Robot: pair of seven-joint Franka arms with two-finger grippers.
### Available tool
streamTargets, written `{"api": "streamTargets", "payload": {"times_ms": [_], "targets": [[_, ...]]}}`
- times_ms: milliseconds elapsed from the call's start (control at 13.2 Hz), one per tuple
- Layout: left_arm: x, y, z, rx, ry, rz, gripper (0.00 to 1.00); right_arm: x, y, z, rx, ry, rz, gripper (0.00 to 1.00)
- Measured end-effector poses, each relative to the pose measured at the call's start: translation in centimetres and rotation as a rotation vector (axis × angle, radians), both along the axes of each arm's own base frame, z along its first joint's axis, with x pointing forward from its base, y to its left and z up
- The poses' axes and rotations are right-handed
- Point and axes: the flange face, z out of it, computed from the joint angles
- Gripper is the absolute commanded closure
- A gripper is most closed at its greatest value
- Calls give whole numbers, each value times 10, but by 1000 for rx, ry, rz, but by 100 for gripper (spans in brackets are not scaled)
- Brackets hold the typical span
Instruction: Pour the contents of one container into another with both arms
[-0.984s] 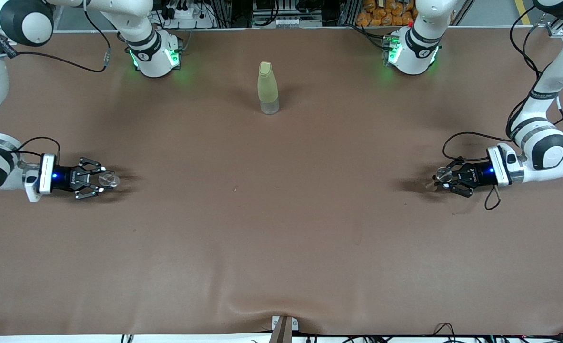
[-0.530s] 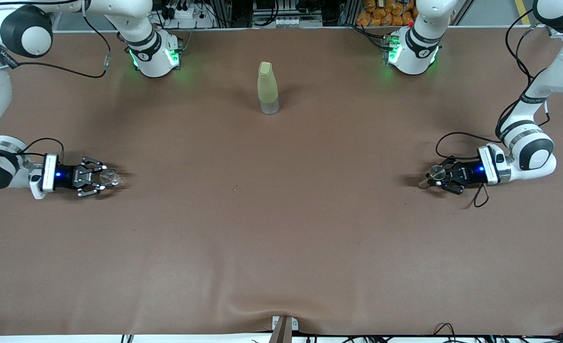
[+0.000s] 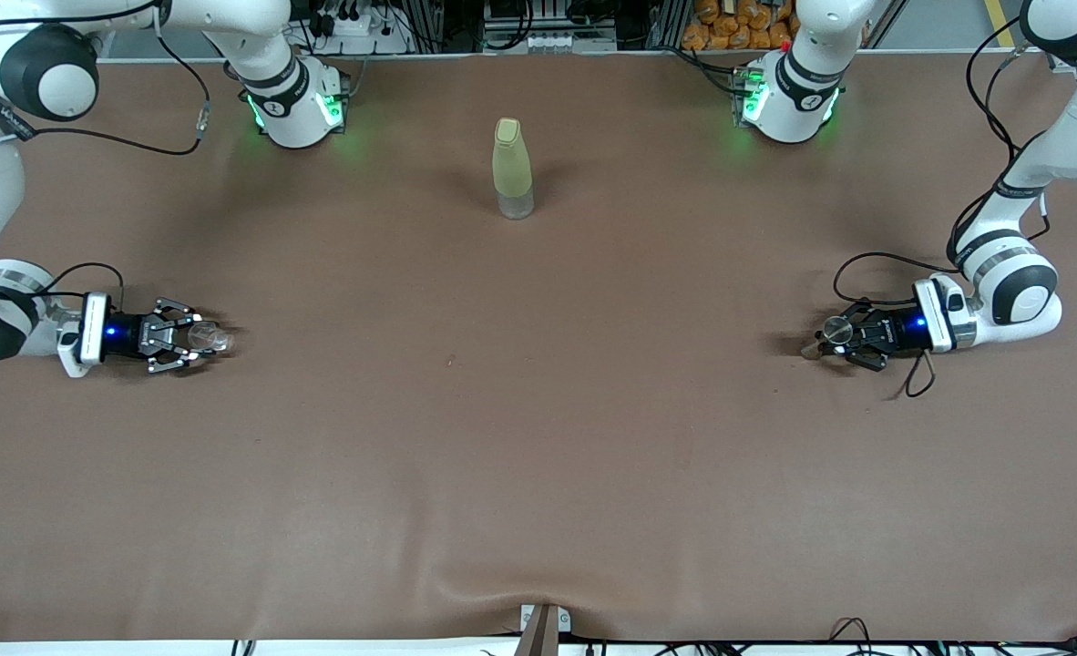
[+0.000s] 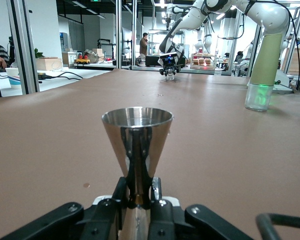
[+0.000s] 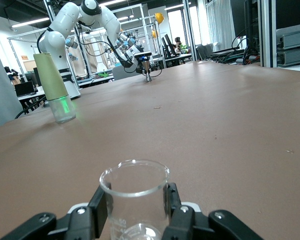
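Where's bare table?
The whole middle stretch between the left hand holding the metal measure and the right hand holding the glass cup is bare, nearer the front camera than the yellow-green bottle. Only the table's ends are crowded.

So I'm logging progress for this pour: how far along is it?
Done: the left pincer is shut on the metal measure, upright, at its end of the table. In hand: the right pincer sits around the glass cup at the right arm's end; a firm grip isn't clear. Left: letting go of both and drawing the hands away. The bottle stands untouched.
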Motion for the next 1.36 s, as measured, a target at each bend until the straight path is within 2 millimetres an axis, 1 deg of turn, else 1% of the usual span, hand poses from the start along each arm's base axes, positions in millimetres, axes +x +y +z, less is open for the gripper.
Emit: {"api": "streamTargets", "payload": {"times_ms": [76,151,227,379,454,530,606,682,757,833,909,984,1060,1136,1212,1287,1363], "targets": [[0,0,-1,-1,1,0,79,1,1,1,3,-1,3,11],[0,0,-1,-1,1,0,71,3,1,4,11,3,7,0],[0,0,-1,-1,1,0,56,5,1,7,18,13,10,0],[0,0,-1,-1,1,0,36,11,-2,15,18,20,12,0],[0,0,-1,-1,1,0,21,14,-4,19,17,29,12,0],[0,0,-1,-1,1,0,2,17,-6,25,15,62,7,0],[0,0,0,0,2,1,0,22,-9,37,12,123,-1,0],[2,2,0,1,6,4,0,27,-11,51,8,189,-9,0],[3,6,1,7,13,11,0,34,-15,70,-6,249,-14,0],[5,14,3,21,27,15,0,42,-21,92,-36,302,-16,0],[8,23,6,44,54,13,0,51,-26,118,-76,353,-20,0],[12,36,12,73,90,18,0,60,-32,147,-120,400,-36,0],[18,54,22,115,128,25,0,67,-36,176,-170,448,-55,0],[24,73,36,168,165,34,0,72,-35,203,-217,505,-78,0],[32,93,57,221,195,39,0,78,-32,230,-267,570,-115,0],[41,112,85,275,224,41,0,86,-26,258,-329,619,-165,0],[49,127,117,333,252,50,0,94,-14,286,-399,646,-214,0]]}}
